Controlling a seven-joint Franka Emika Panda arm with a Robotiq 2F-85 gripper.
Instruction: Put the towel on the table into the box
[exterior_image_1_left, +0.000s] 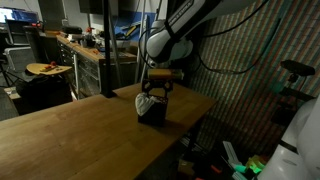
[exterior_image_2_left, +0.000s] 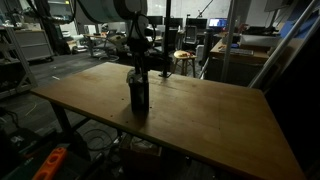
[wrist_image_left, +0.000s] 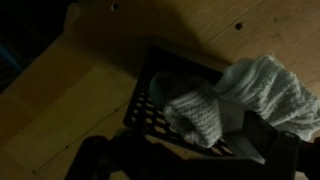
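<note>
The small black box (exterior_image_1_left: 153, 114) stands on the light wooden table (exterior_image_1_left: 70, 130), near one edge. The grey-white towel (exterior_image_1_left: 146, 101) is bunched in the box's open top and spills over one side. My gripper (exterior_image_1_left: 156, 91) hangs straight above it. In the wrist view the towel (wrist_image_left: 215, 105) lies in the latticed box (wrist_image_left: 150, 92), one end draped over the rim. My gripper (wrist_image_left: 185, 150) is open, its dark fingers (wrist_image_left: 265, 140) standing wide to either side of the cloth. In an exterior view the box (exterior_image_2_left: 139, 98) sits under the gripper (exterior_image_2_left: 137, 72).
The table edge (exterior_image_1_left: 205, 105) runs well behind the box. Beyond it stands a cluttered workbench (exterior_image_1_left: 75, 50), with a round orange-brown object (exterior_image_1_left: 45, 69) next to it. A stool (exterior_image_2_left: 184, 57) and desks stand past the table. A patterned wall (exterior_image_1_left: 240, 90) rises beside the arm.
</note>
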